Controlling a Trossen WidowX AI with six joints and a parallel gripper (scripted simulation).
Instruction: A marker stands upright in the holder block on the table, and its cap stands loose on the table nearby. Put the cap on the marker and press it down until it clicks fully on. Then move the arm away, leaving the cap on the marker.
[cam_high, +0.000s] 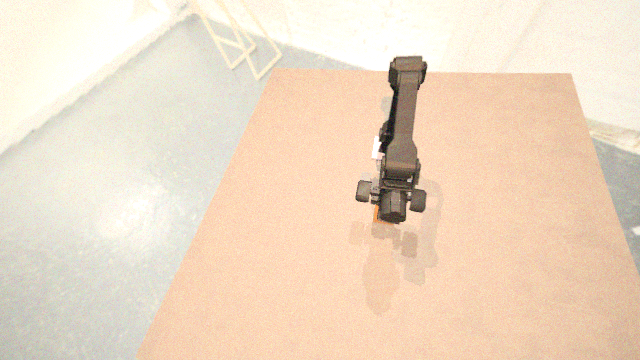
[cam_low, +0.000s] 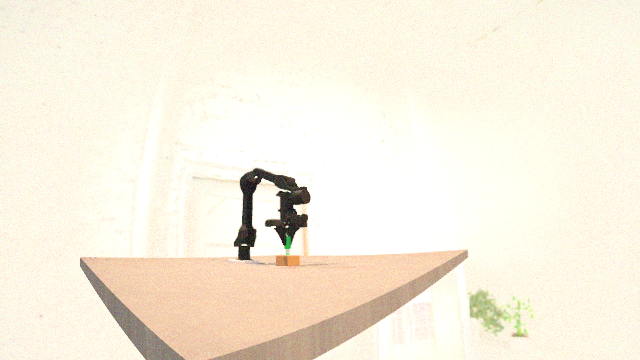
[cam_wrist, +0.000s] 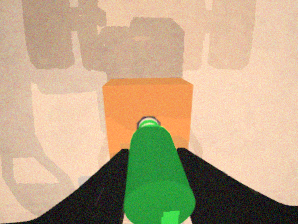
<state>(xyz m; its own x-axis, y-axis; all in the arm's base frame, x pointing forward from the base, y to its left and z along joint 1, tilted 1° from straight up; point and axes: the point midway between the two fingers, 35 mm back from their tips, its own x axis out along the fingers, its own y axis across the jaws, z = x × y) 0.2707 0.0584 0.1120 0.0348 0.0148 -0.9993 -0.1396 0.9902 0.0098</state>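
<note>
The green cap (cam_low: 288, 242) (cam_wrist: 157, 175) is upright between the fingertips of my gripper (cam_low: 286, 244) (cam_wrist: 152, 155), which is shut on it. The orange holder block (cam_low: 288, 260) (cam_wrist: 125, 102) stands right below; its edge shows in the top view (cam_high: 376, 215) beside the wrist. The marker (cam_low: 287, 252) (cam_wrist: 148, 121) stands upright in the block, and only a short pale part with a green ring shows below the cap. The marker's tip is hidden, by or inside the cap. The cap is in line over the marker, with a small gap above the block.
The brown table (cam_high: 300, 280) (cam_low: 200, 300) carries the arm, whose base stands behind the block. The arm (cam_high: 406, 115) (cam_low: 246, 210) reaches over the block and hides most of it in the top view. Shadows of the arm fall around the block.
</note>
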